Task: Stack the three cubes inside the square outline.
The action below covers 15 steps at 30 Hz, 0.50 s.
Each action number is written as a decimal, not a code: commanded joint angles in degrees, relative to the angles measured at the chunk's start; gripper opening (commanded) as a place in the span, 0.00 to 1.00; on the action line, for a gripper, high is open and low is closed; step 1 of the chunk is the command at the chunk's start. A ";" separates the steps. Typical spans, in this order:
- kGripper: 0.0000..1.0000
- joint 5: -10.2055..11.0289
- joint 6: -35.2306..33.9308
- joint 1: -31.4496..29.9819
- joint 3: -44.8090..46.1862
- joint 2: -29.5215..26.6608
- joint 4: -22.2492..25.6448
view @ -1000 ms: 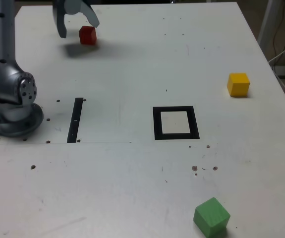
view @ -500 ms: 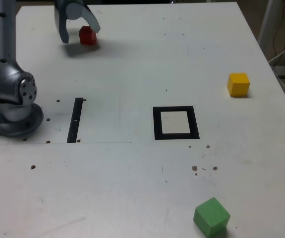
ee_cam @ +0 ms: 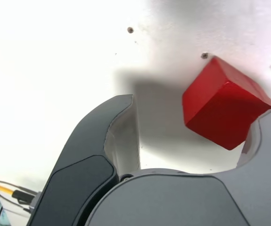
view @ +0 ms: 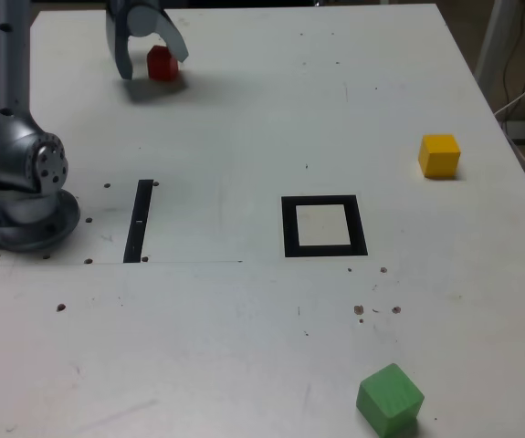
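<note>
I have the gripper [view: 152, 62] positioned at the far edge of the white table [view: 244, 319], toward the exterior view's left, with its jaws apart and straddling the red cube [view: 161, 62]. In the wrist view the red cube [ee_cam: 224, 108] sits between the two fingers: it lies against or just beside one finger [ee_cam: 267, 141], while a clear gap separates it from the other finger [ee_cam: 107, 136], so I read the jaws as spread and not gripping. The cube rests on the table surface. The yellow cube [view: 439, 155] stands alone near the table edge on the exterior view's right, well apart from the gripper. The green cube [view: 390, 400] sits at the near edge, also toward the exterior view's right. The square outline [view: 324, 226] lies flat near the table centre, with nothing inside its pale middle. A thin black bar [view: 139, 220] lies between the square outline and the arm base [view: 25, 196].
</note>
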<state>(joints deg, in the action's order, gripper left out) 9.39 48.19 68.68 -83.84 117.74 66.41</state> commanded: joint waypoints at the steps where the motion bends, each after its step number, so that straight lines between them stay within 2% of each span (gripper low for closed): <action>1: 0.77 0.15 -0.60 -0.20 0.11 2.35 -0.01; 15: 0.67 -0.11 -1.08 -0.26 -0.40 2.50 -0.84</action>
<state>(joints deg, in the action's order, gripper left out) 9.33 47.19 68.45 -84.23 120.55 65.75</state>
